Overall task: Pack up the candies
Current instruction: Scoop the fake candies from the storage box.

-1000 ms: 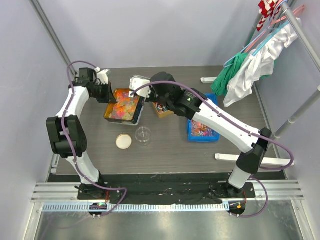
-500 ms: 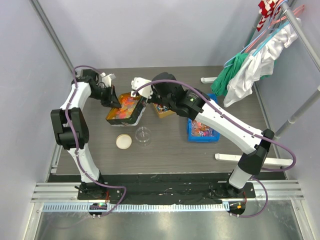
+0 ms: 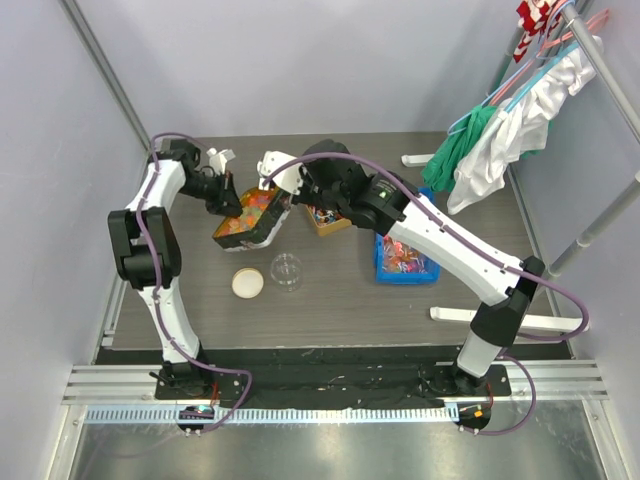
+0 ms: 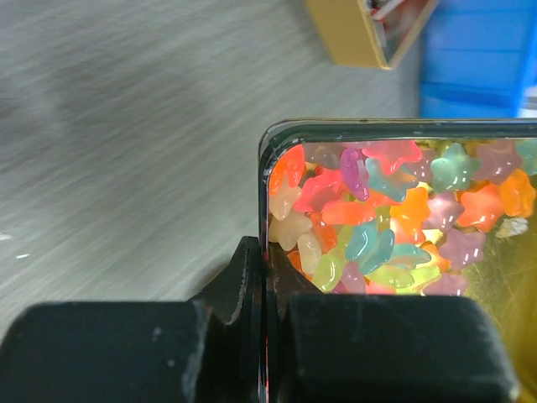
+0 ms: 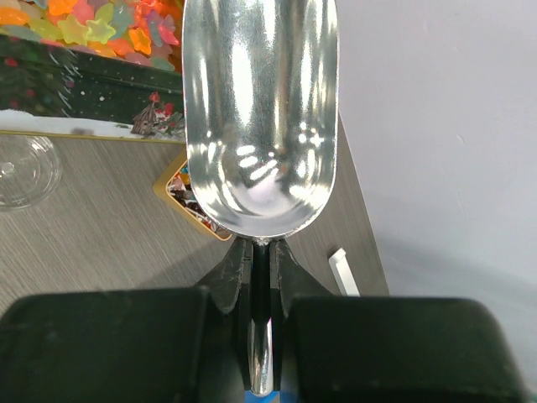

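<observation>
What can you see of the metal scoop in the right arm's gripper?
The scoop looks like polished silvery metal, with a long, rounded, trough-like bowl and a narrow flat handle. The bowl is empty and shows only reflections. The right gripper is shut on the handle just behind the bowl, and nothing else visibly touches it. It is held above the table, open side up, pointing toward the decorated tin of star gummies. Its front end runs out of the wrist view.
</observation>
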Robot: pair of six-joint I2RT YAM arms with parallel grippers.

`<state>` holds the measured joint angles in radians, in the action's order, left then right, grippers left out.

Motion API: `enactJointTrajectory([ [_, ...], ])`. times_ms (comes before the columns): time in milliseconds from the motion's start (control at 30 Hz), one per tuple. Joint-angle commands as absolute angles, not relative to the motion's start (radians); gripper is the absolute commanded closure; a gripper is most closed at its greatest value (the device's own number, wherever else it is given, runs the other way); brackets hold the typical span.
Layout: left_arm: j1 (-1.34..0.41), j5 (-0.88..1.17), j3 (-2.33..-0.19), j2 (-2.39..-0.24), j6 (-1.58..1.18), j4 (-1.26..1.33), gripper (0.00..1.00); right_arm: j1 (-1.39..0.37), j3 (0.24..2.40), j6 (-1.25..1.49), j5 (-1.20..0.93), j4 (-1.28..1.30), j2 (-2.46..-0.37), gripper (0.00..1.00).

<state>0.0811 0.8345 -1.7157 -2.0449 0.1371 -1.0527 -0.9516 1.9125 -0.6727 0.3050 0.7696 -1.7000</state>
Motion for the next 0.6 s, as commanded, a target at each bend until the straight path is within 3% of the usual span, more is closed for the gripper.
enactJointTrajectory([
  [0,0.084,0.717,-1.665,-1.919,0.085,-0.945,1.00,-0.953,1.976,-0.650,0.302,0.758,-1.698,0.99],
  [167,0.081,0.468,-1.592,-1.822,0.068,-0.766,1.00,-0.962,1.968,-0.655,0.319,0.761,-1.716,0.99],
  [567,0.009,0.203,-1.408,-1.669,0.015,-0.534,1.00,-0.997,2.019,-0.670,0.397,0.793,-1.888,0.99],
])
